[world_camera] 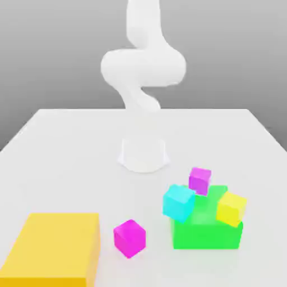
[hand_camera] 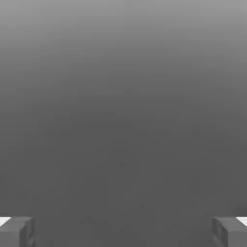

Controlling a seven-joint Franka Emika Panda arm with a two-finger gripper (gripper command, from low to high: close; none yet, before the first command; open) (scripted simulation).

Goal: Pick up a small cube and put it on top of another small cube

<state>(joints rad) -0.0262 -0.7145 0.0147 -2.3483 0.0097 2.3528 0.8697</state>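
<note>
The gripper (hand_camera: 123, 231) is spread wide, holding nothing; the magenta cube (world_camera: 129, 237) sits alone near the front, between the yellow block (world_camera: 53, 246) and green block (world_camera: 207, 227); come straight down on it, fingers square to its faces; room either side is ample.

Three small cubes (world_camera: 179, 202) on block (world_camera: 207, 230); fourth cube (world_camera: 129, 238) between it and slab (world_camera: 53, 249).
</note>
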